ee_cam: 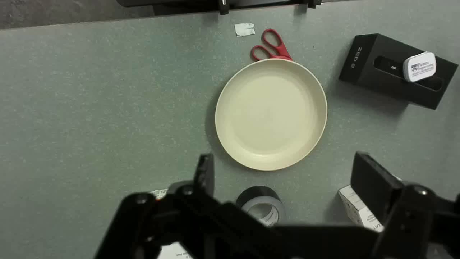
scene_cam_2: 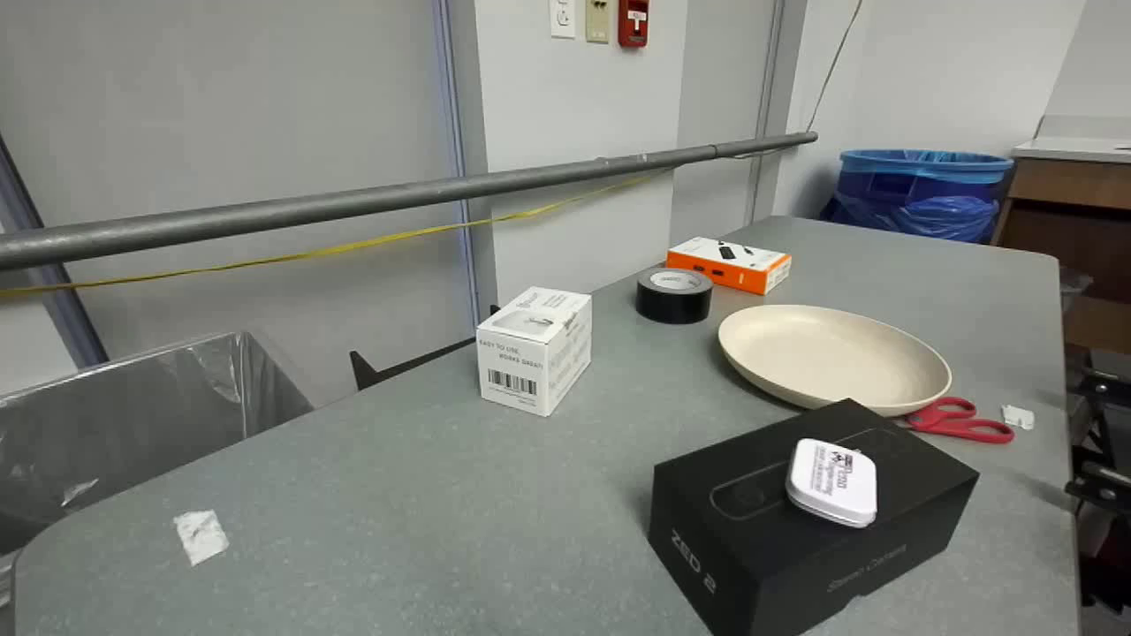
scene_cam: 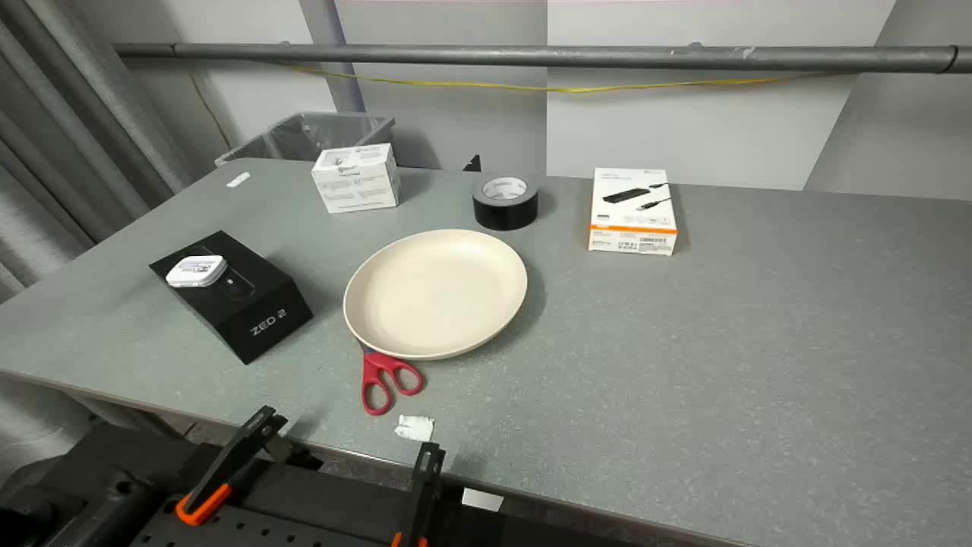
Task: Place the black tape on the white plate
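The black tape (scene_cam: 505, 216) stands flat on the grey table beyond the white plate (scene_cam: 437, 292), apart from it. In an exterior view the tape (scene_cam_2: 673, 306) lies between the plate (scene_cam_2: 831, 358) and the boxes. In the wrist view the tape (ee_cam: 257, 194) is partly hidden by the gripper's body, and the plate (ee_cam: 271, 111) shows whole, with nothing on it. My gripper (ee_cam: 284, 162) is open, with its fingers wide apart and nothing between them. It is above the table and is out of view in both exterior views.
Red scissors (scene_cam: 389, 376) lie partly under the plate's near rim. A black ZED 2 box (scene_cam: 235, 296) carries a small white tin (scene_cam: 196, 270). A white box (scene_cam: 357, 178) and a white-orange box (scene_cam: 632, 211) flank the tape. Clamps (scene_cam: 425, 479) sit at the table edge.
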You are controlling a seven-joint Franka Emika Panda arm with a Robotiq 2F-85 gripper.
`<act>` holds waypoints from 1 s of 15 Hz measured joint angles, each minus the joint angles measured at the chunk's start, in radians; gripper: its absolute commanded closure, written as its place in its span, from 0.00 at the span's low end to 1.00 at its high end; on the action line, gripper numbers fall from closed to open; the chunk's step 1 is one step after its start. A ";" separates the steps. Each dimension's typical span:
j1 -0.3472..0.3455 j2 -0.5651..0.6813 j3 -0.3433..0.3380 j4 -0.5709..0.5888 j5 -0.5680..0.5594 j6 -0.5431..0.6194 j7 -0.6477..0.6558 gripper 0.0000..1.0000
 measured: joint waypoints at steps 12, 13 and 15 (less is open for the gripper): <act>0.000 0.001 0.001 -0.002 0.002 0.003 0.000 0.00; 0.000 0.005 0.004 -0.002 0.006 0.005 0.000 0.00; 0.001 0.031 0.016 -0.004 0.018 0.032 0.004 0.00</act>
